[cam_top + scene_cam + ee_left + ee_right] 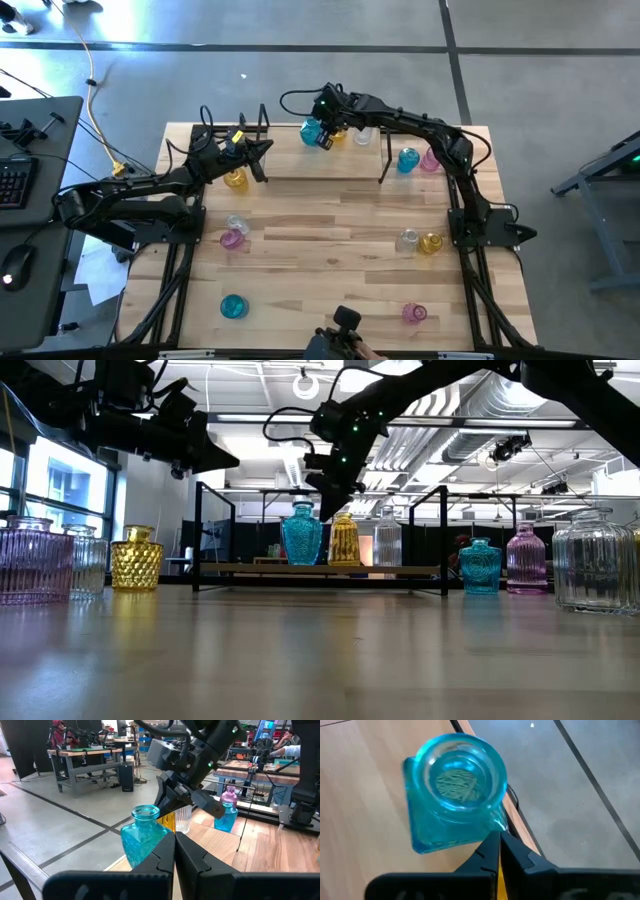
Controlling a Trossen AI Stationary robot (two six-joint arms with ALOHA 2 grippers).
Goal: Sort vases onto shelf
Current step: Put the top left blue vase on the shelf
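Pink vase fronts the table; right end effector, closed, hovers beside shelf's teal vase; left end effector closed, empty.

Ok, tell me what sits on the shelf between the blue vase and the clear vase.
In the low view, a yellow vase stands on the shelf, between the blue vase and the clear vase.

counter: light wooden butcher-block counter, planks running left-right
floor: grey concrete floor with dark seam lines
cable: yellow cable trailing over floor toward counter's left far corner
keyboard: black keyboard on dark side desk, left of counter
background: workbenches in room, person in red seated far off
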